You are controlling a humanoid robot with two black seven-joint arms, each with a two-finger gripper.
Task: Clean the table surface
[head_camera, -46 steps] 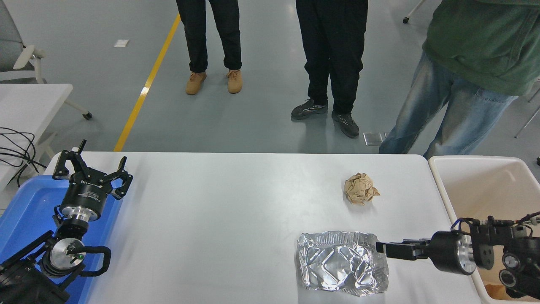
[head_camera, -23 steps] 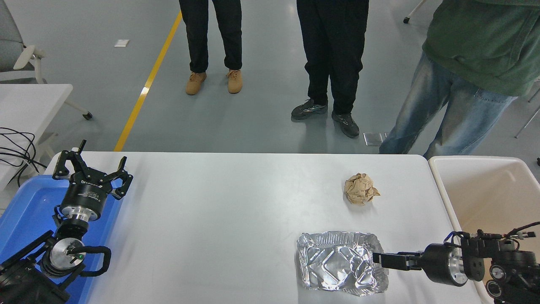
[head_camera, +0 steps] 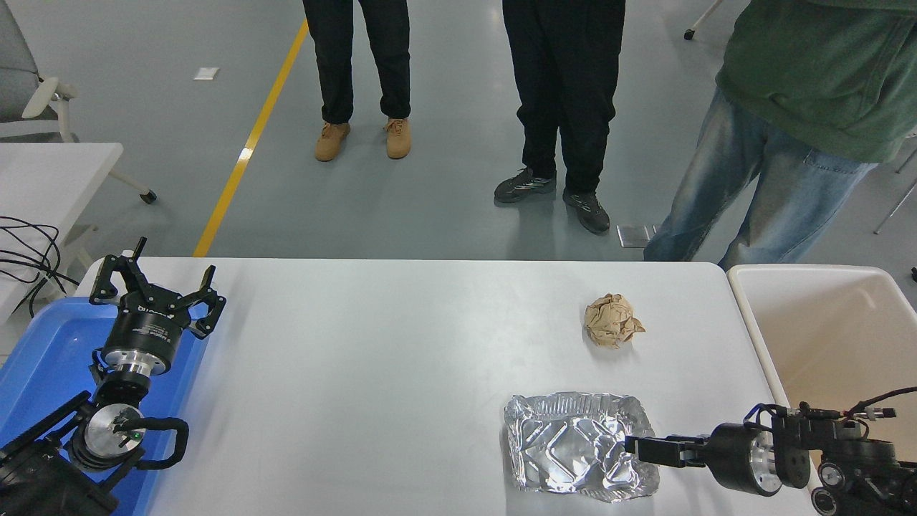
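Grey floor lies behind the table (head_camera: 372, 373), which spans the view's centre with three persons standing at its far side. The right gripper (head_camera: 632, 446) enters from the lower right, its fingers pressed together and flat, tips overlapping the right rim of the foil tray (head_camera: 566, 451); whether they pinch the rim cannot be told. Over the last second this gripper has moved left and nearer the camera. Judgement: pickup of the tray is starting. A paper ball (head_camera: 611, 320) lies beyond the tray, apart from it. The bin (head_camera: 745, 322) stands at the table's right end. The left gripper (head_camera: 154, 287) is parked spread over the blue tray (head_camera: 43, 358).
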